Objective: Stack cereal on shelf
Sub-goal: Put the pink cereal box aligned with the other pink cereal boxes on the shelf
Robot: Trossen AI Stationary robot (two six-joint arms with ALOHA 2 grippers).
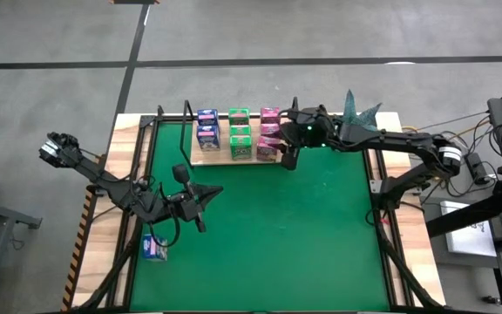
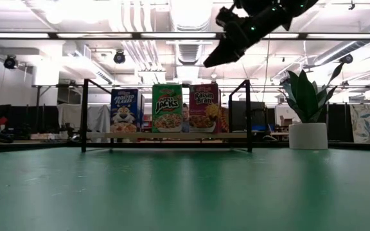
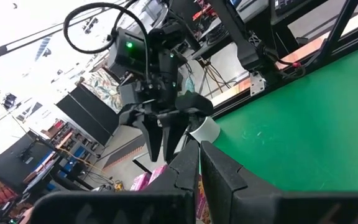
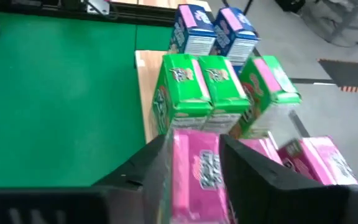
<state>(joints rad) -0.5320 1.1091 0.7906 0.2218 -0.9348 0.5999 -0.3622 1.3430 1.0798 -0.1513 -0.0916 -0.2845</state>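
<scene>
**Cereal boxes on shelf, one blue box apart**

Where the green mat covers the table, the shelf sits at its far edge, a potted plant beside it and an open workshop room behind.

- Cereal boxes: blue, green and pink columns stand on the shelf; one blue box lies on the mat's near-left.
- Right gripper: above the shelf's near-right corner, fingers parted just enough to straddle a pink box.
- Left gripper: high over the mat's left, fingers nearly together, holding nothing.
</scene>
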